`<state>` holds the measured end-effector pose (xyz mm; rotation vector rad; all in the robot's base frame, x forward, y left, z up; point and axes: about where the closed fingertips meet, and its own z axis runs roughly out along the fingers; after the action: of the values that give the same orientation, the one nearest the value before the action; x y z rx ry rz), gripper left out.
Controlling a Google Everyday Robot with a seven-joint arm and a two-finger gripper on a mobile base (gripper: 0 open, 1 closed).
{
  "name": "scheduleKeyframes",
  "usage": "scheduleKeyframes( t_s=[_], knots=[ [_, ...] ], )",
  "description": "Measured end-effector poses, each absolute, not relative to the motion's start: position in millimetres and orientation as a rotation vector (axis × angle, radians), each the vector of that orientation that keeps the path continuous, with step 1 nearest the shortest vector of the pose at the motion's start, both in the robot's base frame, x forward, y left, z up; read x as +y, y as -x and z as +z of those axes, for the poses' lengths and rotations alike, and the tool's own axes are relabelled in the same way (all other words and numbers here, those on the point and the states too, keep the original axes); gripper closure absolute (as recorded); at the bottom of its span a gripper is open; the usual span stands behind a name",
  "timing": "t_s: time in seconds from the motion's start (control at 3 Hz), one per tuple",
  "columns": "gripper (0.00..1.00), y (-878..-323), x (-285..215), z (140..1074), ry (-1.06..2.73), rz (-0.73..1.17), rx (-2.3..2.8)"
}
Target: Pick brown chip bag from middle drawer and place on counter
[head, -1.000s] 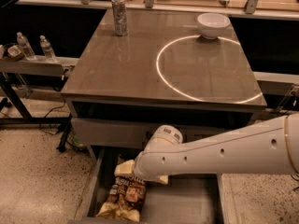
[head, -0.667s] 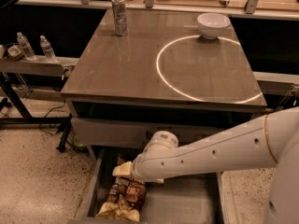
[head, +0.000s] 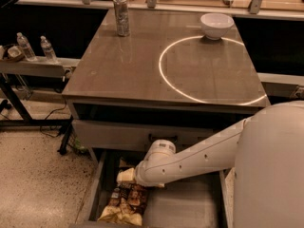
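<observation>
The brown chip bag (head: 125,203) lies flat in the front left part of the open middle drawer (head: 190,208), its pale end toward the drawer's front edge. My white arm reaches in from the lower right, under the counter (head: 133,75). My gripper (head: 125,175) is down inside the drawer at the bag's far end, right over or against it. The wrist hides most of the gripper and the bag's far end. The counter carries a thin white ring (head: 161,70).
A metal can (head: 121,15) stands at the counter's far left and a white bowl (head: 216,25) at its far right. A closed drawer front with a black handle (head: 161,137) sits above the open drawer. Water bottles (head: 35,47) stand on the left side shelf.
My arm has reached a little further left and deeper into the drawer, and my gripper now sits closer to the bag's far end. The bag has not moved.
</observation>
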<state>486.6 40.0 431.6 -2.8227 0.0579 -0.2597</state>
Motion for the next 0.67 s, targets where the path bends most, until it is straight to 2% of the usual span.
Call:
scheduleKeyframes(
  t_s=[0.67],
  knots=[
    [0.0, -480.6, 31.7, 382.8, 2.852, -0.198, 0.069]
  ],
)
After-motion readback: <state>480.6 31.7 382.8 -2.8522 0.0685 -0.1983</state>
